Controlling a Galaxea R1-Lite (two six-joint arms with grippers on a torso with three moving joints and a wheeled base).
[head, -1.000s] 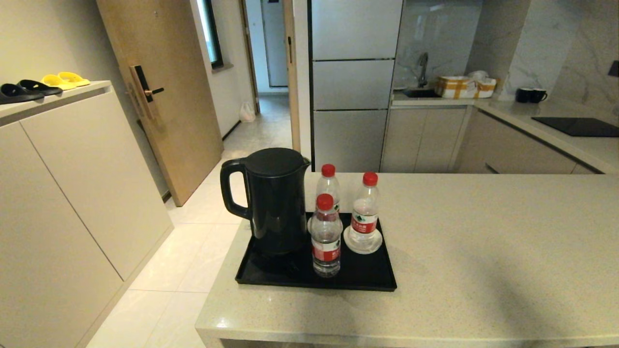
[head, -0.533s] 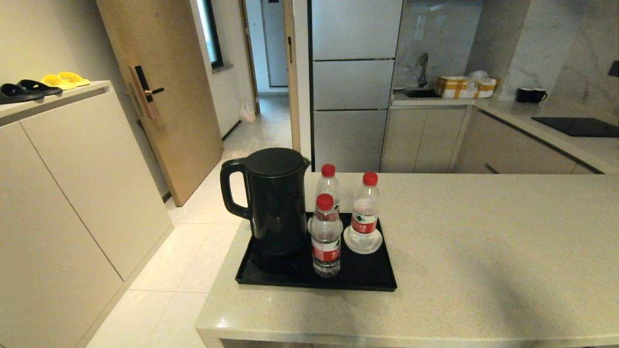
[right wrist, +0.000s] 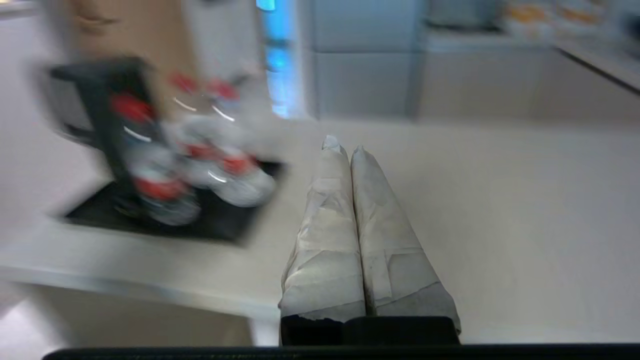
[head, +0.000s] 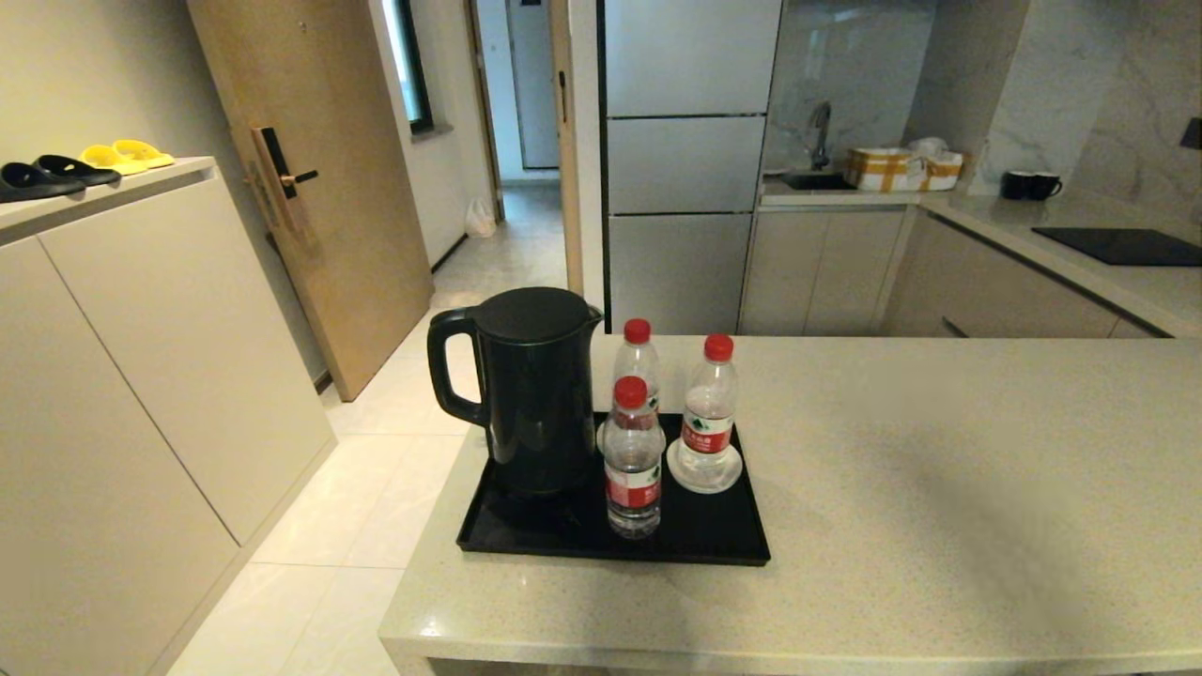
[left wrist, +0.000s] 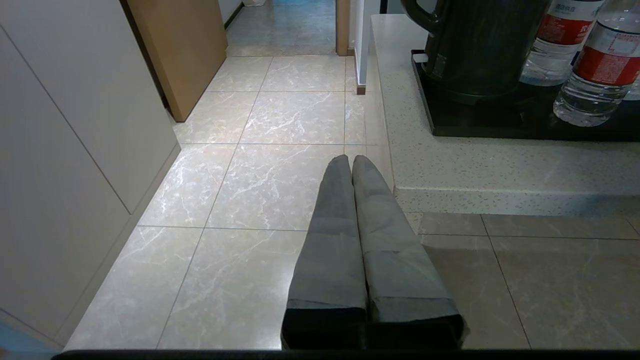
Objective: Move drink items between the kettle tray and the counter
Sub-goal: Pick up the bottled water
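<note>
Three small red-capped water bottles stand on the black kettle tray (head: pixel 488 540) beside the black kettle (head: pixel 535 394): a front bottle (head: pixel 632 469), a rear bottle (head: pixel 638 361) and a right bottle (head: pixel 709 413) on a white saucer (head: pixel 704 474). The tray lies at the left end of the pale speckled counter (head: pixel 939 488). Neither gripper shows in the head view. My left gripper (left wrist: pixel 351 161) is shut and empty, low over the floor beside the counter's edge. My right gripper (right wrist: pixel 344 148) is shut and empty, over the counter to the right of the tray (right wrist: pixel 220 227).
A beige cabinet (head: pixel 113 357) with slippers (head: pixel 56 169) stands at the left across a tiled floor. Behind the counter are a fridge (head: pixel 685 160), a sink, black mugs (head: pixel 1031 185) and a black cooktop panel (head: pixel 1117 246).
Kettle, tray and bottles have not moved in the head view. No arm has come into that view.
</note>
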